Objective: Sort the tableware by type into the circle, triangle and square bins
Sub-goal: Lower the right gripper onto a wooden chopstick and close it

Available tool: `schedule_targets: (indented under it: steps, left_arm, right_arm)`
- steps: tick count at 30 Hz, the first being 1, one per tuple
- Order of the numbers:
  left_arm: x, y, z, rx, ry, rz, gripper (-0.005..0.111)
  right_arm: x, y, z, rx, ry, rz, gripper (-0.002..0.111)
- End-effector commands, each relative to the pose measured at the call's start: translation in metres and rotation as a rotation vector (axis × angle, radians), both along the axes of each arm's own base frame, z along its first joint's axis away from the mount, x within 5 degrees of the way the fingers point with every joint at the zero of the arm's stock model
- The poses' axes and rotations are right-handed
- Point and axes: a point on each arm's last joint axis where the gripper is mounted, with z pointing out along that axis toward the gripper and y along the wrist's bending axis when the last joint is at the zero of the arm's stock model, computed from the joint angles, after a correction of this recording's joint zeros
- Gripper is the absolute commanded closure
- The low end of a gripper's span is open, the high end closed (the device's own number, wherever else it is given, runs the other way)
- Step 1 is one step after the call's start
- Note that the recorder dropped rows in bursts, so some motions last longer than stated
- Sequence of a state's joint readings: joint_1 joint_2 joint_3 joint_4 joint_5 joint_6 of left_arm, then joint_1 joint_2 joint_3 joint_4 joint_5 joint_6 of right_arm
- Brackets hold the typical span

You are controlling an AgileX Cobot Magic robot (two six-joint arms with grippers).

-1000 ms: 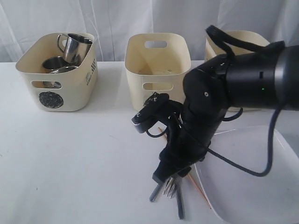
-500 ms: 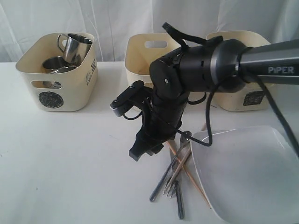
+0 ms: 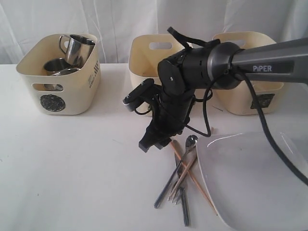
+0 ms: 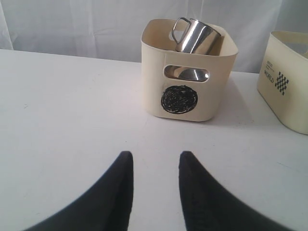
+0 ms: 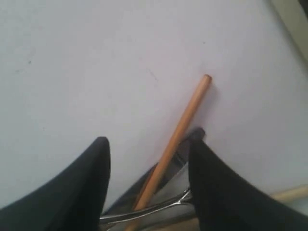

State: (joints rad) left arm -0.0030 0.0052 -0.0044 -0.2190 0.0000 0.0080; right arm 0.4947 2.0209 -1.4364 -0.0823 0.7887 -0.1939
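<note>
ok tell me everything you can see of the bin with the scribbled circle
The circle bin is a cream plastic tub with rounded corners and a cut-out handle slot above a black scribbled circle on its front; one side bears a small black print. It stands upright on the white table, far left in the exterior view, apart from the middle bin. A steel mug leans inside, handle up, beside a steel bowl.

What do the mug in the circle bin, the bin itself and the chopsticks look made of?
Mug: likely polished steel, mirror-like reflections.
Circle bin: probably plastic, matte cream, moulded cut-out handle.
Chopsticks: apparently wood, dull tan, no shine.
</note>
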Motion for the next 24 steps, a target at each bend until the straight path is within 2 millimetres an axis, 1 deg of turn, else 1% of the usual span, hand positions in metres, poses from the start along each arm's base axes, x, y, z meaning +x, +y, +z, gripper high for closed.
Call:
schedule_targets:
  steps: [1, 3, 8, 16, 24]
  left_arm:
    - [0.0, 0.0, -0.001, -0.013, 0.0, 0.003, 0.069]
    - [0.0, 0.0, -0.001, -0.013, 0.0, 0.003, 0.069]
    - [0.0, 0.0, -0.001, -0.013, 0.0, 0.003, 0.069]
    - [0.0, 0.0, -0.001, -0.013, 0.0, 0.003, 0.069]
    - [0.0, 0.0, -0.001, -0.013, 0.0, 0.003, 0.069]
  right_arm:
    - [0.009, -0.008, -0.004, 0.006, -0.019, -0.019, 0.06]
    - [0.012, -0.011, -0.008, 0.004, -0.014, -0.028, 0.06]
    - [0.019, -0.012, -0.017, -0.006, 0.003, -0.035, 0.06]
    - [0.029, -0.008, -0.023, -0.006, 0.005, -0.034, 0.06]
    - [0.03, -0.008, -0.042, -0.05, 0.088, -0.039, 0.06]
